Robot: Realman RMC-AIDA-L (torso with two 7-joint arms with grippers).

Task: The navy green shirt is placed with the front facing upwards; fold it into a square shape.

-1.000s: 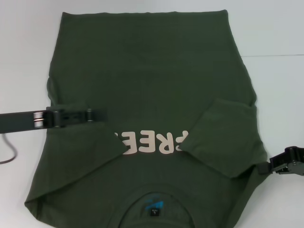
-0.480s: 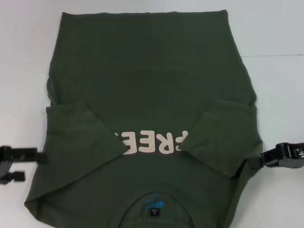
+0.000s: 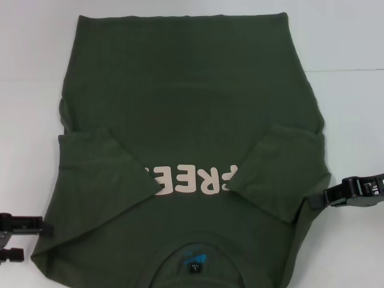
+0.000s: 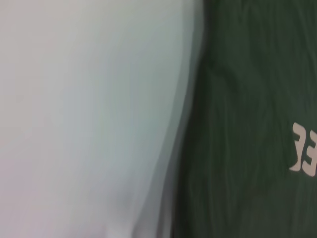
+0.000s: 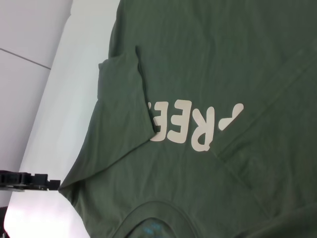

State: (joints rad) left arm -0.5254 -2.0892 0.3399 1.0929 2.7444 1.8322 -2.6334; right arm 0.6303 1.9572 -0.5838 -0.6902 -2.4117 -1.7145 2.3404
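Spread flat over the middle of the head view: a large dark olive-green short-sleeved cotton T-shirt [image 3: 186, 108], front up, hem toward the top of the frame, round collar with a small blue label [image 3: 194, 260] at the bottom edge. Both sleeves folded inward over the chest, partly covering the pale pink lettering [image 3: 191, 179] at either end. Left side edge somewhat wavy; right side edge slanting outward toward the lower right. Carried on a white table [image 3: 348, 36], with bare surface open along the top strip, down the whole left margin and across the upper right. At the lower left corner of the frame, the black left gripper [image 3: 24, 237], just off the shirt's lower left corner, over bare table; jaws parted, holding nothing. At the right edge, below mid-height, the black right gripper [image 3: 324, 198], tip at the shirt's right side edge beside the folded sleeve; its jaws are clenched on the fabric.
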